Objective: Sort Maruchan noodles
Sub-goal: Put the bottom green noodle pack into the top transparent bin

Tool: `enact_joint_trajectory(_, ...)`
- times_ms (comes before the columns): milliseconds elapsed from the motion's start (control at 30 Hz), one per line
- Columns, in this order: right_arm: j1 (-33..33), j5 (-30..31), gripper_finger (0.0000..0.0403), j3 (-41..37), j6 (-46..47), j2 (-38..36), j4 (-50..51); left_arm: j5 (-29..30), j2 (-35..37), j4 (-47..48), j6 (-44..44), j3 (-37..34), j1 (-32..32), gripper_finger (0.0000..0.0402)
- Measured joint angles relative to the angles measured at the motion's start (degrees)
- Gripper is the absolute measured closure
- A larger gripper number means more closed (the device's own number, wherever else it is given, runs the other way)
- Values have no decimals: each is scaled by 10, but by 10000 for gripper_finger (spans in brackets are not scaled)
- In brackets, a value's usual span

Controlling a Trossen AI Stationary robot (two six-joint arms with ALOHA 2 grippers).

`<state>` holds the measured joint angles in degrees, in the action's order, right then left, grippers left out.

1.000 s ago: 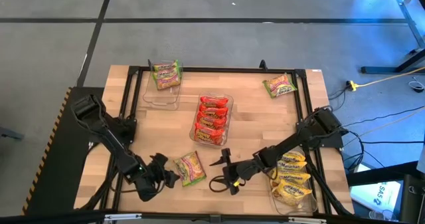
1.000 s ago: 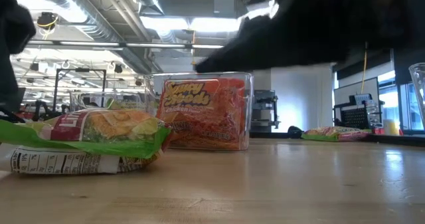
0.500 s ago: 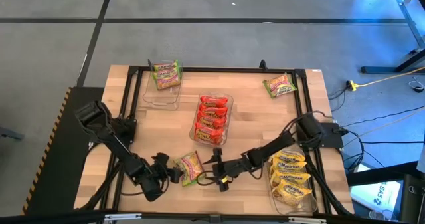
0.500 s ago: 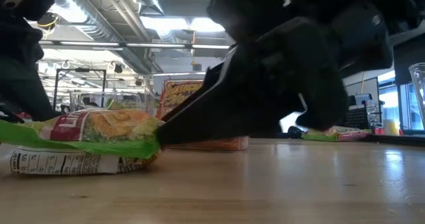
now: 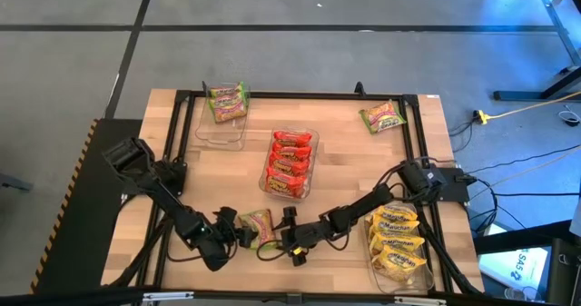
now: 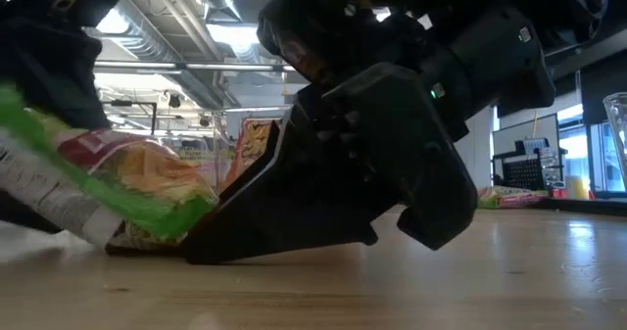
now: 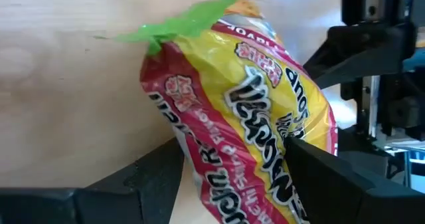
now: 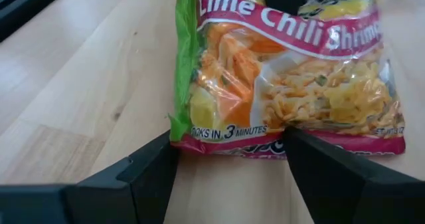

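At the lower middle of the high view, on the pale wooden plank surface, I have both pincers converged on one green-edged, yellow-and-red crinkly plastic noodle packet. The left pincer comes at it from the lower left, the right pincer from the right. In the left wrist view the packet sits between that arm's dark fingers, jaws spread wide, one finger at each side; whether they press it I cannot tell. In the right wrist view the same packet, labelled lime chili shrimp, lies just ahead of the right arm's splayed fingers, its near edge between them. Right pincer released, nothing held. In the low view the packet is tilted, one end raised off the wood, with the right pincer's black body close beside it.

Other packets, high view:
- Red packets stacked in a clear plastic rectangular tray at centre frame.
- Yellow packets in a clear tray at lower right.
- Green-edged packets at the far end of a clear tray at upper left.
- One green-edged packet loose at upper right.
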<state>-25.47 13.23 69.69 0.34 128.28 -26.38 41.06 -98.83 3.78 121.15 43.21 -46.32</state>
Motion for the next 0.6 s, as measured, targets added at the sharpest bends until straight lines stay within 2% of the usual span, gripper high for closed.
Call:
enact_joint_trajectory(333,0,-6,130,1,-4,1,-2,45,0,-51,-72,0,18,158)
enact_joint_trajectory(600,0,-6,130,1,-4,1,-2,78,0,-52,-120,0,16,212)
